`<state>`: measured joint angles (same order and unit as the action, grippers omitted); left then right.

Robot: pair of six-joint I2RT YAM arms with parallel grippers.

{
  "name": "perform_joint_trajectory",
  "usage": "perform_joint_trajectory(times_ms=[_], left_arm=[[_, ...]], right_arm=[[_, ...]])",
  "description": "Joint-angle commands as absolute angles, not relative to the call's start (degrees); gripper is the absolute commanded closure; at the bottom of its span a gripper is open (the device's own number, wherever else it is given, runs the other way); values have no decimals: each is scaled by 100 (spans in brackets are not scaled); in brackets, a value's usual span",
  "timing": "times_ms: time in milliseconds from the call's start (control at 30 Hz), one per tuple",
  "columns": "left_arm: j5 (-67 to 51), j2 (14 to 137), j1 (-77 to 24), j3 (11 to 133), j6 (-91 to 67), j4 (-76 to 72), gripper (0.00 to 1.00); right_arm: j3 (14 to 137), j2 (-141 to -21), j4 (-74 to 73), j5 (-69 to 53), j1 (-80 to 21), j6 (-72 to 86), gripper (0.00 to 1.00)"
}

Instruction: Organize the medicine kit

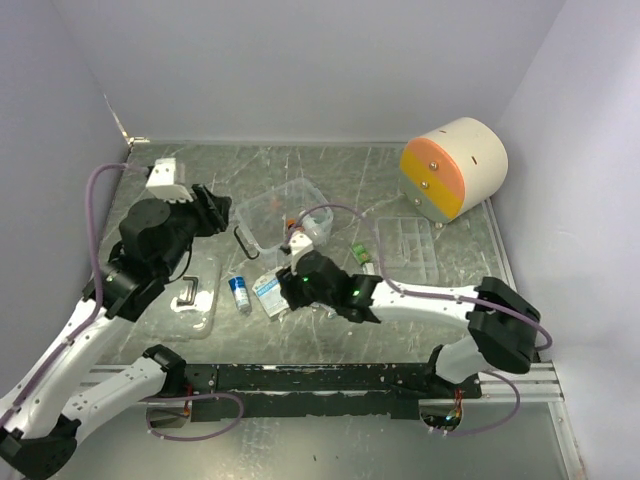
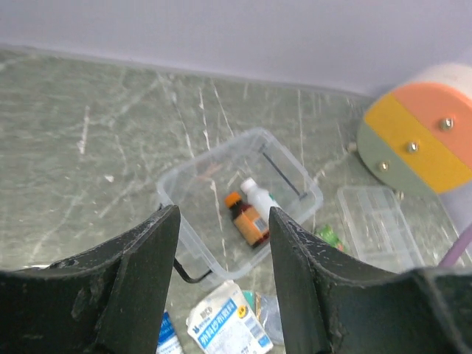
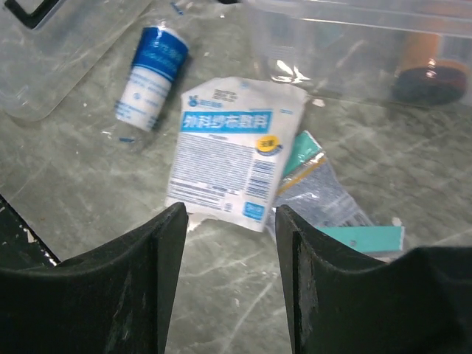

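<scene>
Top view: open medicine kit sat centre frame, left gripper beside its left edge, right gripper just below; fingertips unclear. Left wrist: jaws spread, empty, two bottles inside kit. Right wrist: jaws spread over white pouch, kit cut off at top.

This is a robot laboratory test cell. Plain lavender wall panels box in a grey marbled table on three sides. A white-and-black left robot arm and a matching right robot arm are mounted on a silver aluminium rail at the table's near edge, with exposed purple cables looping along them. A large cream cylinder with an orange face stands in the far corner.
</scene>
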<state>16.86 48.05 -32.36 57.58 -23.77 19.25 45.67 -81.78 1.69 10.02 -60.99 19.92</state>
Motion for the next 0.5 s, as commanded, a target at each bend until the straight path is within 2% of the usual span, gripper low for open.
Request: perform_joint_trajectory(times_ms=[0, 167, 333, 467], left_arm=[[2511, 4425, -3259, 5925, -2244, 1795, 37], [2980, 4481, -3259, 6524, -2157, 2390, 36], [3169, 4346, -3259, 6401, -2201, 2367, 37], [4442, 4355, -3261, 6524, -2696, 2923, 36]], right_arm=[[5303, -8744, -363, 2378, -6798, 1956, 49], [6368, -9660, -1398, 3080, -7356, 2268, 49], [7187, -10455, -1878, 3267, -7604, 2272, 50], [7592, -10920, -2166, 3370, -7638, 2346, 56]])
